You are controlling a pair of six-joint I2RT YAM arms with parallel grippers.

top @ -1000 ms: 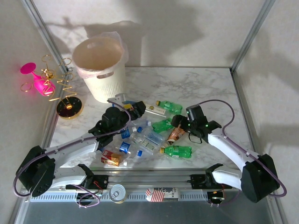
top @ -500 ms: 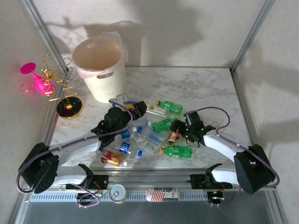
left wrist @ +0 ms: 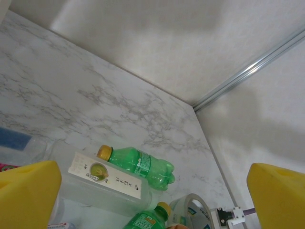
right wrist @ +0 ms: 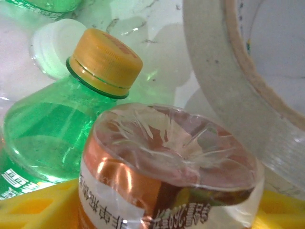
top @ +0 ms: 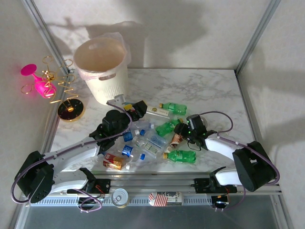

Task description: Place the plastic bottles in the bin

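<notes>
The plastic bottles lie in a heap mid-table: green ones [top: 174,109] [top: 181,155], clear blue-capped ones [top: 143,140] and a red-labelled one [top: 113,162]. My right gripper [top: 183,131] is low on the heap's right side, its yellow pads [right wrist: 28,210] pressed against a brown copper-labelled bottle [right wrist: 171,148]. A green bottle with a yellow cap [right wrist: 57,119] lies right beside it. My left gripper [top: 136,109] hovers open over the heap's far side, pads [left wrist: 28,191] wide apart above a green bottle [left wrist: 138,164] and a clear white-labelled bottle [left wrist: 102,183]. The cream bin [top: 102,71] stands far left.
A tape roll [right wrist: 228,81] leans against the brown bottle on its right. A pink glass [top: 35,78] and gold wire stand [top: 71,109] sit left of the bin. A tin can [top: 120,196] rests on the front rail. Bare marble stretches to the far right.
My right gripper has dropped and slid left onto the brown bottle, and its jaws have narrowed around it. The left gripper has shifted slightly and stayed open.
</notes>
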